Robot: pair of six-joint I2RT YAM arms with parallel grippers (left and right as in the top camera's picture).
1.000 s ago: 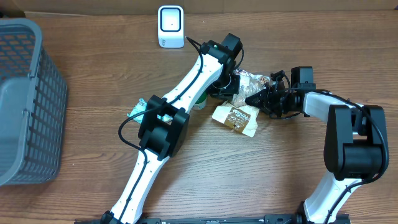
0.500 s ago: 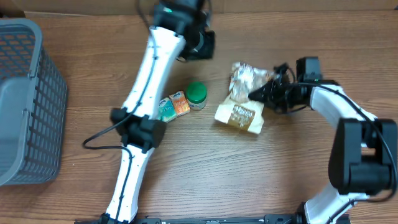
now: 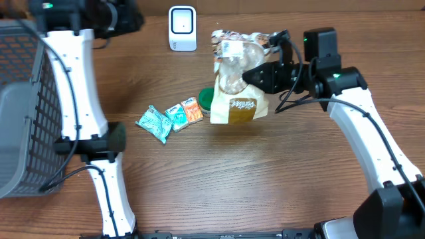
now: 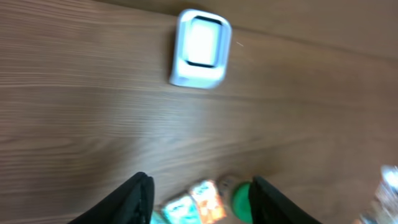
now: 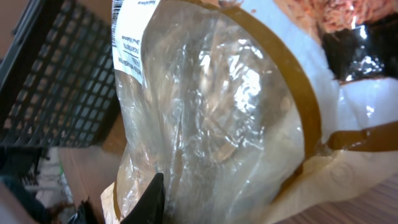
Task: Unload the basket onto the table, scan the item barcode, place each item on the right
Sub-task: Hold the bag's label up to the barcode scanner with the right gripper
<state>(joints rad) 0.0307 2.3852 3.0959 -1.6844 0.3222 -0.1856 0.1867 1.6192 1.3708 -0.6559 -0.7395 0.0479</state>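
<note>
Two grippers stood well apart. On the right, the right gripper (image 3: 255,74) pinched a clear-and-brown bag (image 3: 236,79), held up just right of the white scanner (image 3: 182,28) with its label facing up. At the far left by the basket (image 3: 26,106), the left gripper (image 4: 203,199) hung with jaws parted and empty.

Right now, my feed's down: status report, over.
Left gripper open, empty. Right gripper shut on bag, held up right of scanner. Scanner between them.
</note>
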